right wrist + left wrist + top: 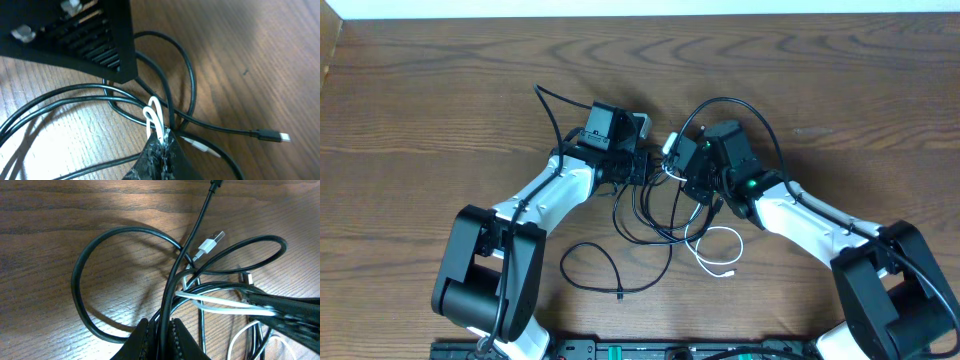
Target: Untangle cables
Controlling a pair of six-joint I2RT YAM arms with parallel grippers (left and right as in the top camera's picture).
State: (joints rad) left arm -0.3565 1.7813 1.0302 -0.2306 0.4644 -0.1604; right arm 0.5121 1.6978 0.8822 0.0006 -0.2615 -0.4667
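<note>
Two grippers are counted, one on each arm, and both are closed. The left gripper (160,332) is clamped on a black cable (198,217), which rises from between its fingers and runs away across the bench (430,90). The right gripper (161,145) is pinched shut on a raised bend of the white cable (154,112).

The cables lie in one heap on the bench between the two arms. One white cable is counted. At least two black cables (75,282) are looped over and under the white cable, but an exact count cannot be given because they overlap. Two loose ends are picked out near the white cable: one white plug (212,240) and one black plug (272,135) with a metal tip.

Several risks are judged likely. If the grippers are drawn apart, the black loops crossing the white cable could be pulled tight into a knot instead of being freed. A plug could be caught in a loop and stop the pull. The white cable is held only at a narrow bend, so it could be kinked or could slip out. The whole heap could also be dragged along the bench.
</note>
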